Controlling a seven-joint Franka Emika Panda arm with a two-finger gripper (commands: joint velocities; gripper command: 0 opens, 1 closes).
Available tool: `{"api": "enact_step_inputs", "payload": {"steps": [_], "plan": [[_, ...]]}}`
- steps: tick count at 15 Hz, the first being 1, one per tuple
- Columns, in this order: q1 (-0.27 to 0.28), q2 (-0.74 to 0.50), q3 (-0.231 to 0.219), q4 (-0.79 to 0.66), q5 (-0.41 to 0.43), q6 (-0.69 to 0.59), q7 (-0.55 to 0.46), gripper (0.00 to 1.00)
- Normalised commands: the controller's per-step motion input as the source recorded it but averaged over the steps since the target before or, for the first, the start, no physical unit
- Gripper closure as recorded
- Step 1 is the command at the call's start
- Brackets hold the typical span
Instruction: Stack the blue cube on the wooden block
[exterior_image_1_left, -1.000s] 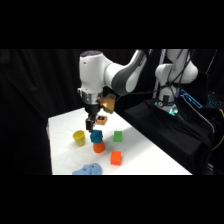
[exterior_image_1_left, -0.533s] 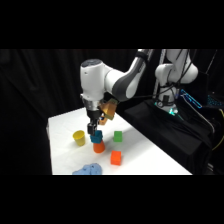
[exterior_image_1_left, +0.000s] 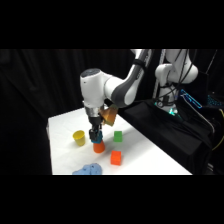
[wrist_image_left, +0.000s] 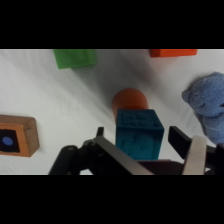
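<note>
White table below me: my claw is open around the blue cube, not yet lifted; the wooden block waits aside, stacking undone.

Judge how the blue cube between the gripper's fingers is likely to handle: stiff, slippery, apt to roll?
The blue cube has flat faces and square edges, so it probably will not roll and should sit stably once placed. It keeps its shape, so likely rigid. Its textured-looking faces suggest a fair grip.
</note>
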Motion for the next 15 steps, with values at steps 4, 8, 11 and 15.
{"api": "enact_step_inputs", "payload": {"steps": [4, 8, 11, 15], "plan": [[-0.026, 0.07, 0.011, 0.08, 0.142, 0.14, -0.1, 0.31], [-0.006, 0.03, -0.004, 0.06, 0.113, 0.11, -0.1, 0.64], [-0.007, -0.09, -0.005, 0.02, 0.107, 0.03, -0.13, 0.69], [-0.003, -0.29, -0.013, -0.05, 0.078, -0.1, -0.15, 0.74]]}}
